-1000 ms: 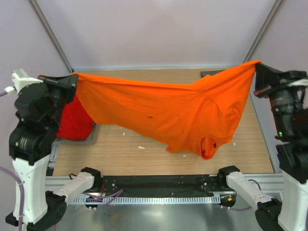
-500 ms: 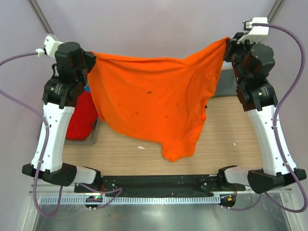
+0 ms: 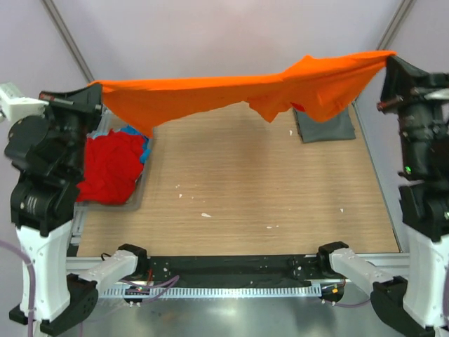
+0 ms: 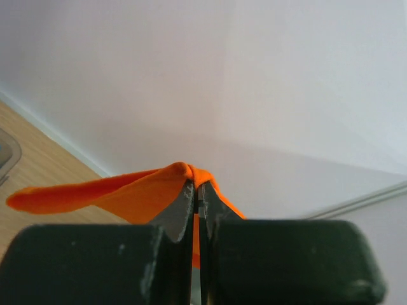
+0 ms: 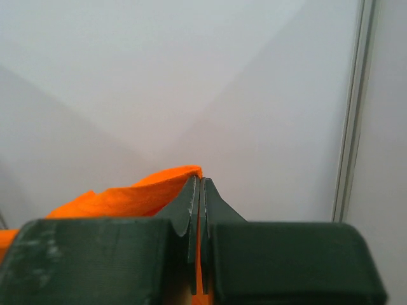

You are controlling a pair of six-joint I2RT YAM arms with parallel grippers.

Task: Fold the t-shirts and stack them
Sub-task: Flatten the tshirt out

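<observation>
Where the orange t-shirt [image 3: 210, 95] hung like a curtain half a second ago, it now swings out flat above the table's [image 3: 245, 203] far edge. My left hand [image 3: 92, 100] and right hand [image 3: 388, 64] each pinch a corner. I judge it ready for laying down.

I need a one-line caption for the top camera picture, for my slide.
Left gripper and right gripper stretch an orange t-shirt above the wooden table.
</observation>
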